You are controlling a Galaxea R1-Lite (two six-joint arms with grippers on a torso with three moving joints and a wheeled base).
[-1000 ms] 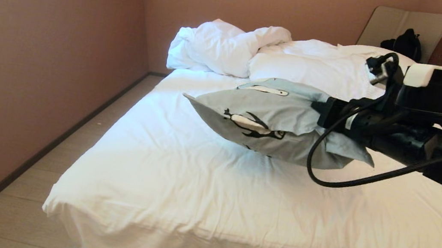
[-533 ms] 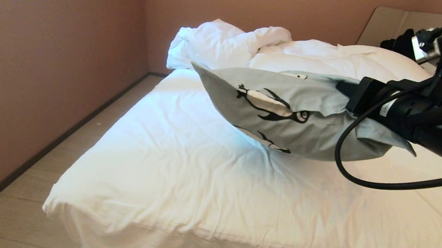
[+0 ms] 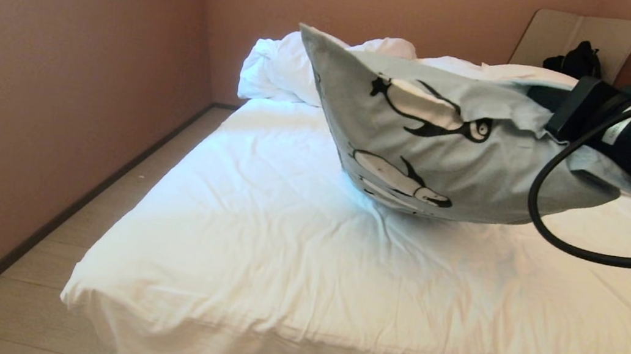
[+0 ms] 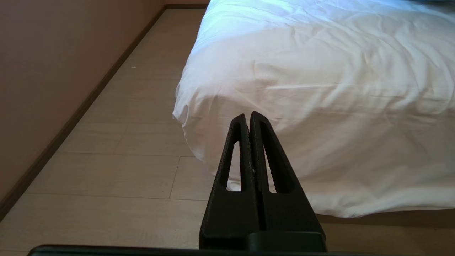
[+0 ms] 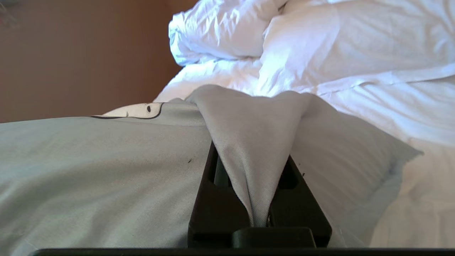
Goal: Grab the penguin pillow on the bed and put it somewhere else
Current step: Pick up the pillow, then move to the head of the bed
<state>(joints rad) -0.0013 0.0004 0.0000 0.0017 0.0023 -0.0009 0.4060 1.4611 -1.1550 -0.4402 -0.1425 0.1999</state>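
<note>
The right tool [image 5: 254, 199], clamped on a pinched fold of the penguin pillow [image 3: 450, 140], holds it hanging above the middle of the bed [image 3: 277, 270], so carry it smoothly, clear of the duvet [image 3: 318, 69], while the left tool [image 4: 249, 122] sits closed near the bed's foot corner.

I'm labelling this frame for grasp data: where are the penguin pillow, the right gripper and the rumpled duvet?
penguin pillow [image 3: 448, 152], head view, on the printed case's middle.
right gripper [image 5: 254, 192], right wrist view, between its fingertips, pinching pillow fabric.
rumpled duvet [image 3: 281, 70], head view, on its bunched white folds.
</note>
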